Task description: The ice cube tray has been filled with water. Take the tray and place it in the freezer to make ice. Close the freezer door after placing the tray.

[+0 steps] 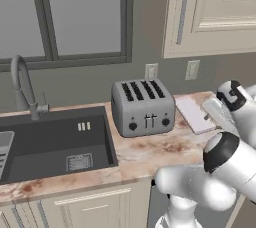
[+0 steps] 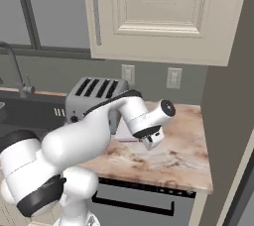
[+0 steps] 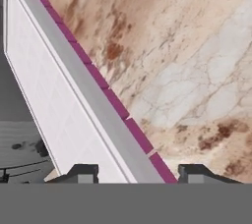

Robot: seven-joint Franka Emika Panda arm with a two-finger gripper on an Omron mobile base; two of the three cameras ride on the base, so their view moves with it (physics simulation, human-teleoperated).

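Pale lavender tray lies flat beside the toaster, gripper poised at its long edge

Pinkish-lavender and thin, the ice cube tray (image 1: 194, 113) lies flat on the marbled surface (image 1: 150, 153), just right of the grey four-slot toaster (image 1: 143, 106) and near the back wall. In the hand view its long edge, with a grey rim and dark pink segments, runs diagonally between the two fingertips. The gripper (image 3: 138, 171) is held moderately wide, one fingertip on each side of that edge; nothing is gripped, and contact cannot be confirmed.

The tray is judged stiff and light, though water would add weight and spill if tilted. A hold across the rim at mid-length, kept level, seems safest; the smooth edge may be slippery. Individual cells and any water cannot be made out. The sink (image 1: 55, 144) at the left holds a drain grate.
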